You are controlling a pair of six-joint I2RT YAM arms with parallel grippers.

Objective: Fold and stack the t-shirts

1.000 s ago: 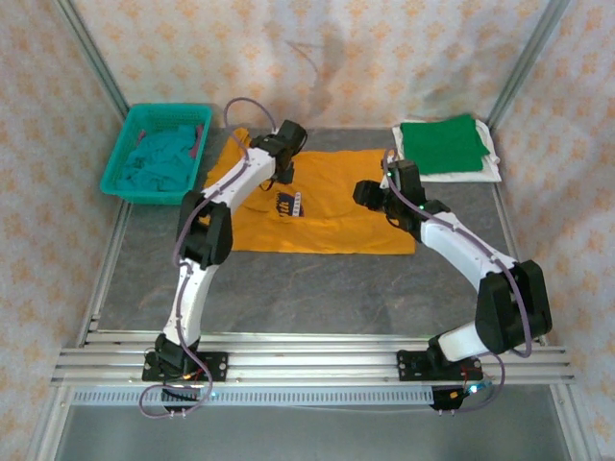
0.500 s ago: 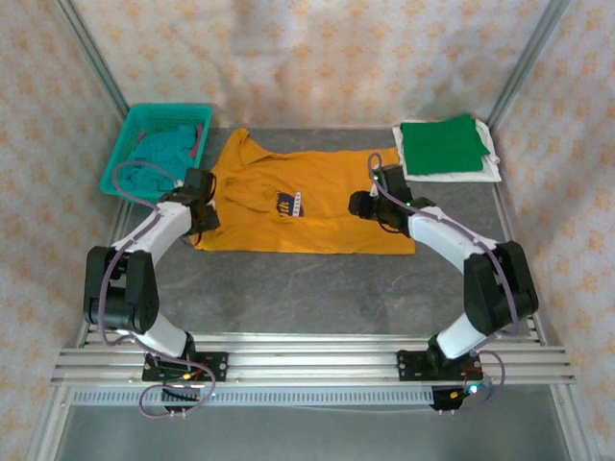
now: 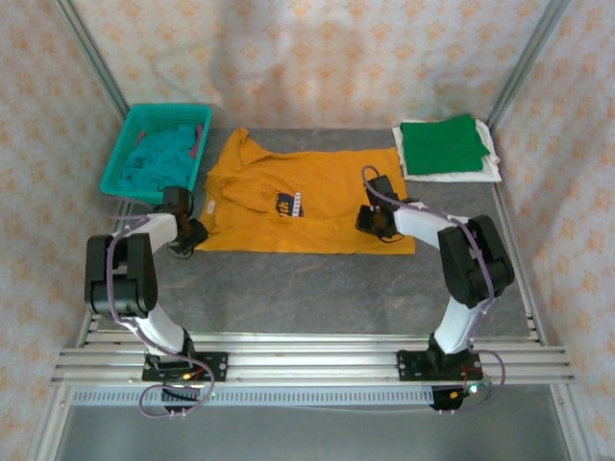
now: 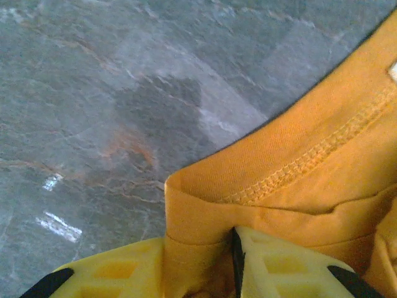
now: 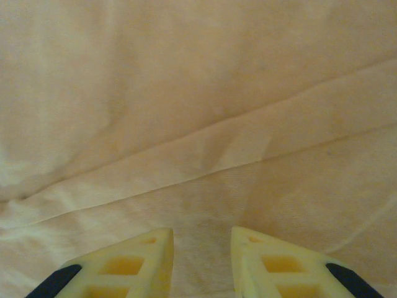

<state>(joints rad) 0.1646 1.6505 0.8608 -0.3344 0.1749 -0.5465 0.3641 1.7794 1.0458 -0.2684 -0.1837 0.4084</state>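
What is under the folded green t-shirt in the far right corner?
A white t-shirt; just its near and right edges stick out. The green t-shirt covers the rest.

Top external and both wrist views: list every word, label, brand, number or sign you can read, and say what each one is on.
Chest print on the mustard-orange t-shirt: a dark block with pale marks, too small to read.
White tag at the shirt's edge in the left wrist view: cut off by the frame, nothing legible.
Nothing else carries readable text.
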